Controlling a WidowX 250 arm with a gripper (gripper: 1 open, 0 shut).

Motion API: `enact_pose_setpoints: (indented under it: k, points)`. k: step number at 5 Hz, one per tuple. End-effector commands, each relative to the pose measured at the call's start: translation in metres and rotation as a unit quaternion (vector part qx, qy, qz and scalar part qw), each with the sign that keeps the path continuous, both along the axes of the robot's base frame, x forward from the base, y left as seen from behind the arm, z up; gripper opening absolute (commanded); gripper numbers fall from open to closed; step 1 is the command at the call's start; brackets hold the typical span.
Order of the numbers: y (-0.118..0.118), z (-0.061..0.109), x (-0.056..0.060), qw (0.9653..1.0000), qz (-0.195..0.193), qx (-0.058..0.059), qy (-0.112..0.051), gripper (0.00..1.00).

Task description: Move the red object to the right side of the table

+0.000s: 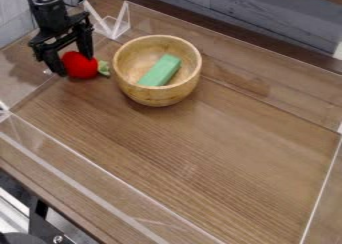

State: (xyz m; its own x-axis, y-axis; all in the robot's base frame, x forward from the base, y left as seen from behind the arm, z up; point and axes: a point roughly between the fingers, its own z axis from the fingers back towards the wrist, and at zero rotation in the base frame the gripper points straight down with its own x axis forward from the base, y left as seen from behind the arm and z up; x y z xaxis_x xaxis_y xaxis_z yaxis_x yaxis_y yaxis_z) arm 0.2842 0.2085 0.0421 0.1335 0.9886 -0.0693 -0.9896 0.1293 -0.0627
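The red toy fruit (83, 66) is held at the table's (227, 158) far left, fingers (50, 64) spread wide around it, the rightward move just begun.

The arm comes in from the top left corner, a dark column dropping almost straight down. At its end the black gripper (66, 56) points at the table, wrist vertical. The jaws are spread wide, one finger (47, 56) out to the left and the other to the right, tips low and close to the surface. Cables trail up beside the wrist. The red fruit is pinched between the fingers; whether the tips touch the table cannot be told.
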Motion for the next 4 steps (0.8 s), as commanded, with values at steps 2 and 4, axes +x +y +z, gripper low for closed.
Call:
enact_pose_setpoints:
  k: [2,4]
  points:
    - [0.003,0.010,0.009,0.9997,0.000,0.020,-0.014,0.00]
    - [-0.016,0.060,0.016,0.9970,-0.065,-0.011,-0.041,0.00]
